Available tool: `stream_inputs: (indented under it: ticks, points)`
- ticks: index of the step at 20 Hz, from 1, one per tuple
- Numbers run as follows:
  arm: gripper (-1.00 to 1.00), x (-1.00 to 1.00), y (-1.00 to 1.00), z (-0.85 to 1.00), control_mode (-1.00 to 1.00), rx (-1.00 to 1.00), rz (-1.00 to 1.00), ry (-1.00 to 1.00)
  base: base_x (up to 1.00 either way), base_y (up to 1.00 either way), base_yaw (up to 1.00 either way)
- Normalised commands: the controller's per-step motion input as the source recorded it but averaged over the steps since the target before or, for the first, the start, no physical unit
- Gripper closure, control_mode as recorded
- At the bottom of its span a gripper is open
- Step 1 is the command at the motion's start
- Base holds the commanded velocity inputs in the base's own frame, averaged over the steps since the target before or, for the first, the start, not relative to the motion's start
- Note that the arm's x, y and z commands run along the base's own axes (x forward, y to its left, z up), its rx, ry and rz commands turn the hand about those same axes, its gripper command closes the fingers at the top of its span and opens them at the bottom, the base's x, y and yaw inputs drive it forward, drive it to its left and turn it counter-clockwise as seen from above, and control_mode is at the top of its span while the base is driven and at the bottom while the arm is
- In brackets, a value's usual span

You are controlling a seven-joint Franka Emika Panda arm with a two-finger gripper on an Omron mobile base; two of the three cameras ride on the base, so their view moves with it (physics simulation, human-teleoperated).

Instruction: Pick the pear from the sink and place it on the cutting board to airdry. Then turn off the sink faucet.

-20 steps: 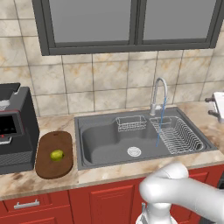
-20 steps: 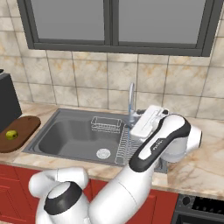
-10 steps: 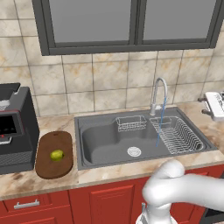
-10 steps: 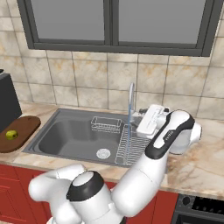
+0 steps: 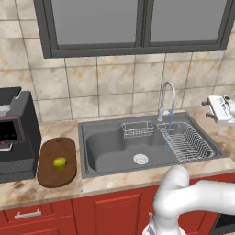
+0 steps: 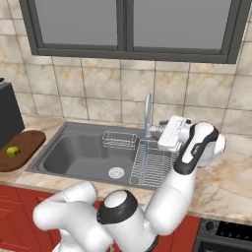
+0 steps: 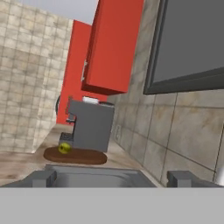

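My two-finger gripper [image 6: 160,131] hangs just beside the tall slim silver gooseneck faucet [image 5: 166,98], at about the height of its neck, pointing sideways along the counter toward the far end; my fingers are spread. One thin blue water stream [image 5: 168,130] falls below and ahead of me into the wide dark grey metal sink [image 5: 105,154]. The one small yellow-green pear [image 5: 59,162] lies far ahead of my fingertips, well beyond the sink, on the single dark brown oval wooden cutting board [image 5: 50,170], whose long axis runs from counter front toward the wall. Behind it stands one black boxy appliance [image 5: 17,135].
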Motion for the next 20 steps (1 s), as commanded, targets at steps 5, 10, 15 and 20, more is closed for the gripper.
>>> stream_inputs:
  ticks: [5, 10, 15, 20]
  points:
    - [-1.0, 0.41, -0.03, -0.14, -1.0, 0.0, 0.0, 0.0, 0.0, 0.0, 0.0]
    - [-1.0, 0.3, -0.07, -0.15, -1.0, 0.0, 0.0, 0.0, 0.0, 0.0, 0.0]
    - [-1.0, 0.24, -0.03, -0.23, -1.0, 0.0, 0.0, 0.0, 0.0, 0.0, 0.0]
    - [-1.0, 0.2, 0.0, -0.25, -1.0, 0.0, 0.0, 0.0, 0.0, 0.0, 0.0]
